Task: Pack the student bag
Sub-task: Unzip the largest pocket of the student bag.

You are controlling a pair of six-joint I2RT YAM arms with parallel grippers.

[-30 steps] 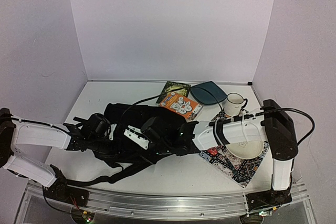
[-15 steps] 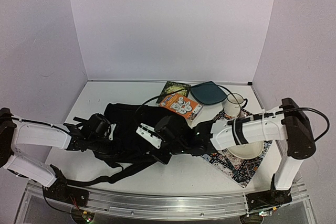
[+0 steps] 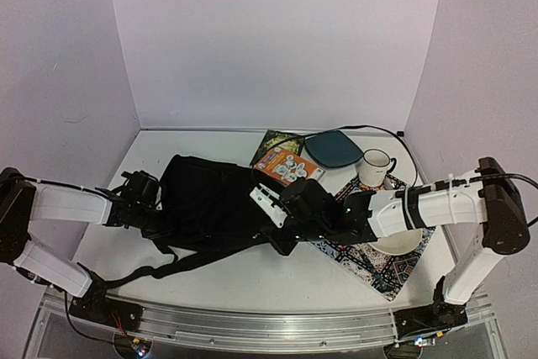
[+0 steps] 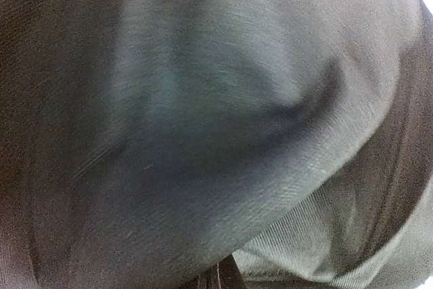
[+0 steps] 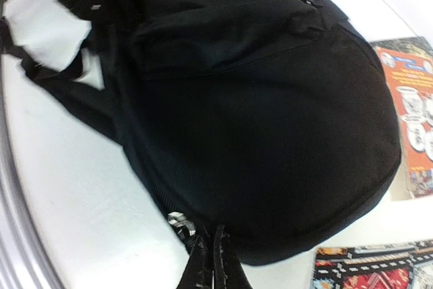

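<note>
Student bag (image 3: 210, 199) lies flat on the white table (image 3: 277, 279), left of centre, and is stretched between the two arms. One black shoulder strap (image 3: 160, 268) trails off its near left corner toward the near edge.

The left gripper (image 3: 158, 212) is at the bag's left edge, low against the fabric. In the left wrist view black cloth (image 4: 203, 99) fills nearly the whole picture, and only the dark tips of the gripper (image 4: 218, 277) show at the bottom, drawn together. Whether they pinch any cloth cannot be told.

The right gripper (image 3: 282, 241) reaches in from the right and meets the bag at its near right edge. In the right wrist view the bag (image 5: 270, 120) bulges up and away from the camera. The fingers of the gripper (image 5: 210, 255) are pressed tight together right on its hem, gripping the fabric beside a small pale zip piece (image 5: 179, 221).

Just beyond the bag's far right corner lies an orange booklet (image 3: 290, 167) (image 5: 413, 120), touching or nearly touching it. A dark green booklet (image 3: 282, 140) lies behind that, and a teal pouch (image 3: 334, 149) lies to their right. Further right a white mug (image 3: 376, 166) and a pale bowl (image 3: 393, 241) rest on a patterned cloth (image 3: 374, 265) (image 5: 365, 269), whose left corner lies just beside the right gripper.
</note>
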